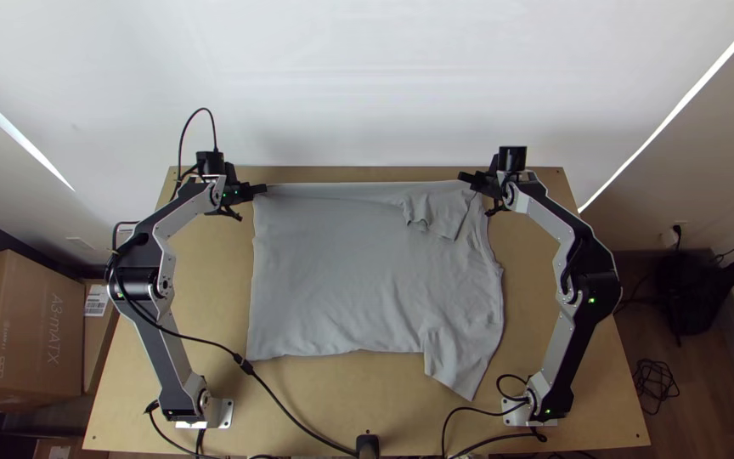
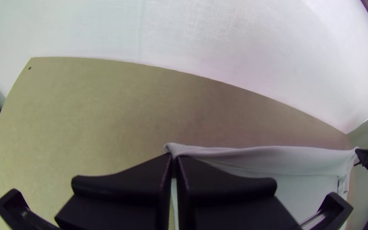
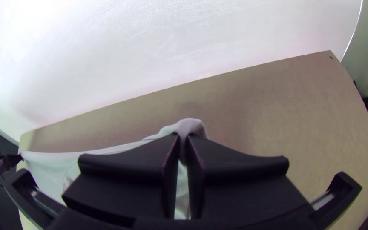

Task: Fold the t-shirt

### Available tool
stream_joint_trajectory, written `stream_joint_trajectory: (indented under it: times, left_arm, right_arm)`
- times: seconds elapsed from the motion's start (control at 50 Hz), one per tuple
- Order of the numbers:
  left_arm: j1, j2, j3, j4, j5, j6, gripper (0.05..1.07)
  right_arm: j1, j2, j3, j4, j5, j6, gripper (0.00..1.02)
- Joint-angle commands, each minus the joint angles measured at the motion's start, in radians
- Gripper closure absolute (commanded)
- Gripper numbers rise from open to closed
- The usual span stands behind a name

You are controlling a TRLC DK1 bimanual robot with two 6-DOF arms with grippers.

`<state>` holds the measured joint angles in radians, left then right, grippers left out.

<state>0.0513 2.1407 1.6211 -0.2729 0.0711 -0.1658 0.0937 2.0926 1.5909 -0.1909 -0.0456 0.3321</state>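
Seen from the top view, the grey t-shirt [image 1: 341,272] lies mostly spread across the middle of the light wooden surface [image 1: 588,357], with low creases toward its 3 o'clock side. The left pincer [image 1: 262,189] is at its 10 o'clock corner, and the left wrist view has the fingers [image 2: 128,183] together, clamped on a small gathered bit of cloth. The right pincer [image 1: 465,178] is at the corner between 1 and 2 o'clock; in the right wrist view its two tips are closed on a bunched fold. Between them the cloth's 12 o'clock edge runs nearly straight. A crumpled flap [image 1: 435,212] lies over the shirt toward 1 o'clock, and a pointed part [image 1: 460,370] juts out between 4 and 5 o'clock. A black cable [image 1: 244,365] crosses the surface toward 6 o'clock, and a cardboard box [image 1: 31,331] stands beyond it at 9 o'clock
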Motion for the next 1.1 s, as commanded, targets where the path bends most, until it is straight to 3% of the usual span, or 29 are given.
stream_joint_trajectory:
  times: [0.0,0.34,1.08]
  left_arm:
    - [0.018,0.031,0.06,-0.028,-0.024,-0.04,1.05]
    - [0.019,-0.056,0.079,-0.189,-0.022,-0.07,1.05]
    - [0.018,-0.37,-0.356,-0.066,0.009,-0.083,1.05]
  right_arm:
    - [-0.046,0.041,0.061,-0.015,0.038,0.001,1.0]
    - [-0.048,-0.049,0.05,-0.097,0.039,0.001,1.0]
    - [-0.038,-0.305,-0.276,-0.099,0.038,-0.008,1.0]
